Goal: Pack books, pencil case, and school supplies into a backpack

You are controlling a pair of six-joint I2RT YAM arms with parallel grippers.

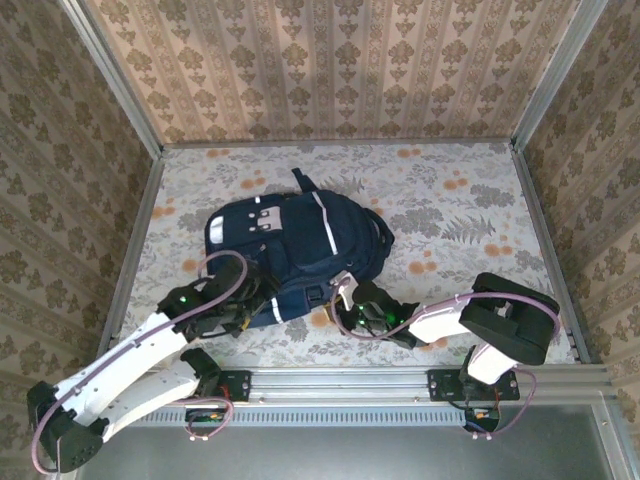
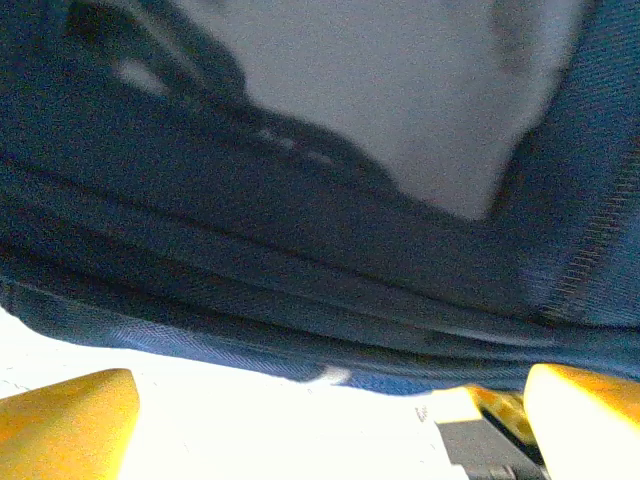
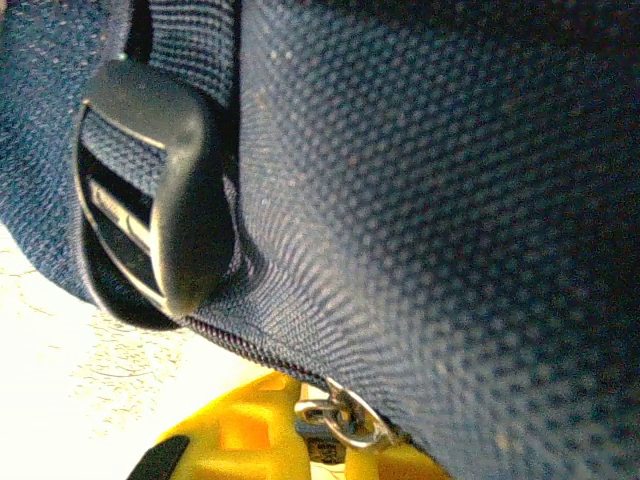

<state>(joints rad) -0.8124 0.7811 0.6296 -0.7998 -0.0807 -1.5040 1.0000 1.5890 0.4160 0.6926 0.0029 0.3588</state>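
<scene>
The dark navy backpack (image 1: 300,240) with white stripes lies in the middle of the table. My left gripper (image 1: 260,297) is at its near left edge. In the left wrist view the yellow fingers (image 2: 65,425) stand wide apart and open, with nothing between them, and the backpack's folds (image 2: 300,250) lie just beyond. My right gripper (image 1: 344,298) is at the near right edge, shut on the metal zipper pull (image 3: 345,415) of the backpack (image 3: 430,200). The books, pencil case and school supplies are out of view.
A black strap buckle (image 3: 160,190) hangs beside the zipper line. The floral tablecloth (image 1: 450,200) stretches to the right and behind the backpack. Wallpapered walls close in three sides, and a metal rail (image 1: 340,385) runs along the near edge.
</scene>
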